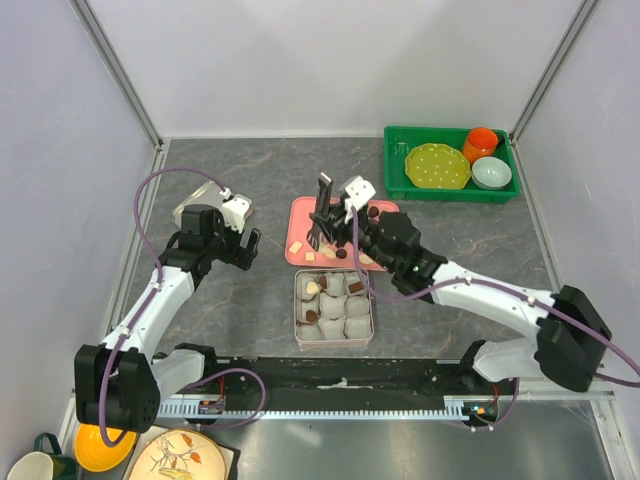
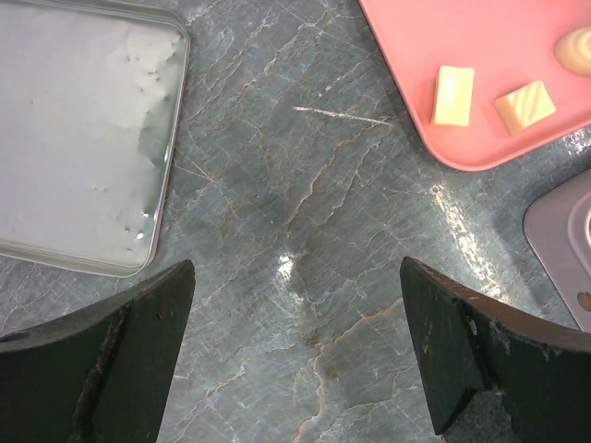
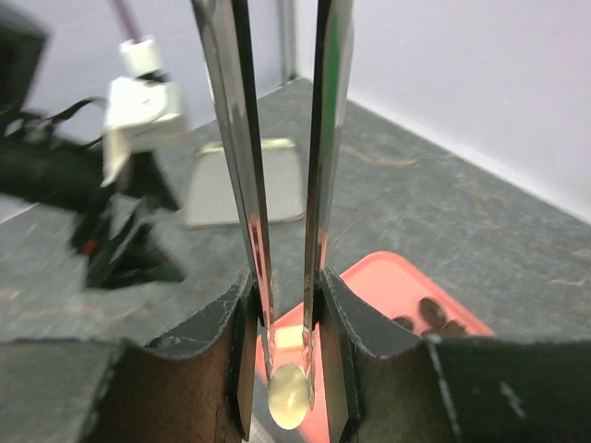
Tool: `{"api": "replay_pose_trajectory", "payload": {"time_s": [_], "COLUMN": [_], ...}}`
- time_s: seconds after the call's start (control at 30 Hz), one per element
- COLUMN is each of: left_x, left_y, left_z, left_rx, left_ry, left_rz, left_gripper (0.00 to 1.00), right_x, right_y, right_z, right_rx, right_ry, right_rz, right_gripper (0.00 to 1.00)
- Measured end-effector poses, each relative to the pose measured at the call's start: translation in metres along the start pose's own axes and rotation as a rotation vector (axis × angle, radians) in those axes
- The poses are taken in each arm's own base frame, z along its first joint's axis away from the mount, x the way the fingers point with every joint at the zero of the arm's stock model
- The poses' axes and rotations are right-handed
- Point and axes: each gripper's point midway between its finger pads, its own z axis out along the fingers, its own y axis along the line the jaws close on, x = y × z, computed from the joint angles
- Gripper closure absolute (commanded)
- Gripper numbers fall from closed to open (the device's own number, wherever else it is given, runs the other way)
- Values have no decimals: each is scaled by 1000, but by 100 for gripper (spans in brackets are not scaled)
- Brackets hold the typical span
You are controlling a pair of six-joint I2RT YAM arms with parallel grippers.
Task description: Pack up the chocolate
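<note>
We have a cream-white oval chocolate [image 3: 288, 397] pinched between the tips of the metal tongs [image 3: 242, 138], right over the pink tray [image 3: 383, 279]. The right fingers [image 3: 369, 323] are clenched on the tongs' two blades, squeezing them nearly together. More chocolate lies loose on that tray: we see two cream squares [image 2: 452, 95] near its edge and dark pieces [image 3: 429, 314] farther over. On the near side of the tray sits the tin [image 1: 372, 318], lined with white paper cups [image 1: 335, 308], a few of them with a piece inside. The left fingers [image 2: 120, 360] are spread wide with nothing between them, hovering over bare counter [image 2: 295, 231] between a shallow metal lid [image 2: 74, 138] and the tray. At the far right corner sits a green bin [image 1: 392, 165] of dishes.
</note>
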Motion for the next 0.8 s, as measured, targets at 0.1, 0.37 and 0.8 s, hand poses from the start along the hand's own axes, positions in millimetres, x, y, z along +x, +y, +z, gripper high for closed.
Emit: {"api": "replay_pose_trajectory", "payload": {"time_s": [0.1, 0.37, 0.8], "left_x": [0, 0, -1], "left_y": [0, 0, 0], "left_z": [0, 0, -1], "left_rx": [0, 0, -2], "left_ry": [0, 0, -6], "left_rz": [0, 0, 1], "left_gripper": [1, 1, 1], "right_x": [2, 38, 80], "right_y": [23, 61, 73], "right_z": [-21, -63, -69], "right_rx": [-48, -137, -148], "right_ry": [16, 132, 229], "right_rz": [1, 0, 19], "right_gripper": [66, 66, 62]}}
